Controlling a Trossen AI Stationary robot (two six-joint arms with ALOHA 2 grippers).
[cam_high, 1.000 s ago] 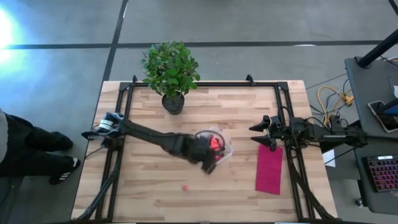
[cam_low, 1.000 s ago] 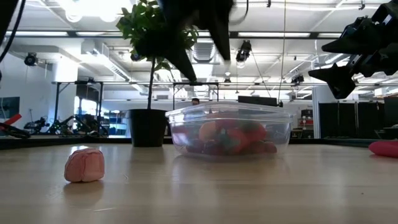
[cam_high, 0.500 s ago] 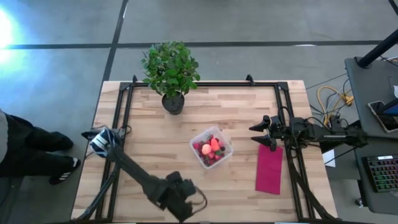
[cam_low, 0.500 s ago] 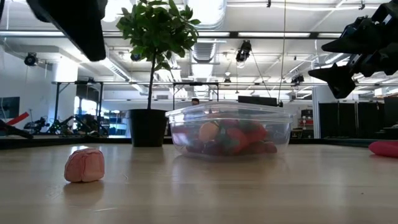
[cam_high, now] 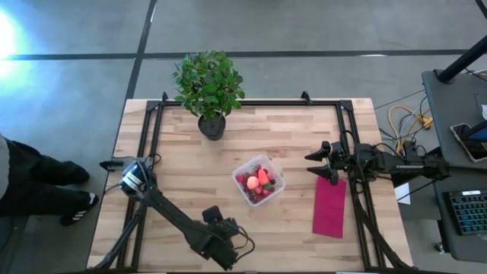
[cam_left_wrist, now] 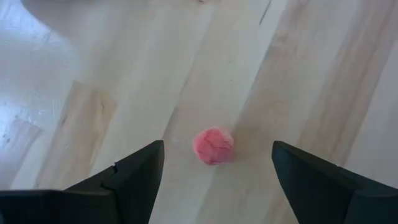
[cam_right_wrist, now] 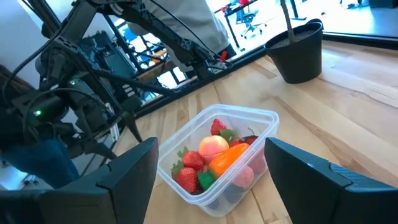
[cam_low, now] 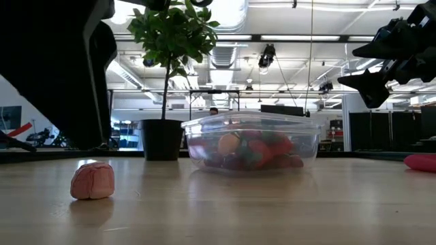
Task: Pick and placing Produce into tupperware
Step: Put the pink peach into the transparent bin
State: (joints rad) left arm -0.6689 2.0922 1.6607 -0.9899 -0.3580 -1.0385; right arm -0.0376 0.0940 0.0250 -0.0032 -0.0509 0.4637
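A round pink fruit (cam_left_wrist: 213, 145) lies alone on the wooden table near its front edge, also seen in the low view (cam_low: 92, 180). My left gripper (cam_left_wrist: 217, 180) hangs open above it, pointing steeply down, a finger on either side and clear of it; in the high view the gripper (cam_high: 227, 237) hides the fruit. The clear tupperware (cam_high: 259, 180) stands at mid table holding red berries, an orange pepper and a pale round fruit (cam_right_wrist: 213, 145). My right gripper (cam_high: 313, 165) waits open at the table's right side, level, facing the tupperware (cam_right_wrist: 217, 158).
A potted plant (cam_high: 209, 85) stands at the table's far edge. A flat magenta cloth (cam_high: 329, 205) lies at the right, below the right arm. A black frame rail (cam_high: 148, 152) runs round the table. A person's legs (cam_high: 38, 179) show left of the table.
My left gripper has swung from over the tupperware toward the table's near edge and a little left, has come down, and has rolled about its own axis; it now hangs over the lone pink fruit. The tupperware, hidden under the arm before, shows fully.
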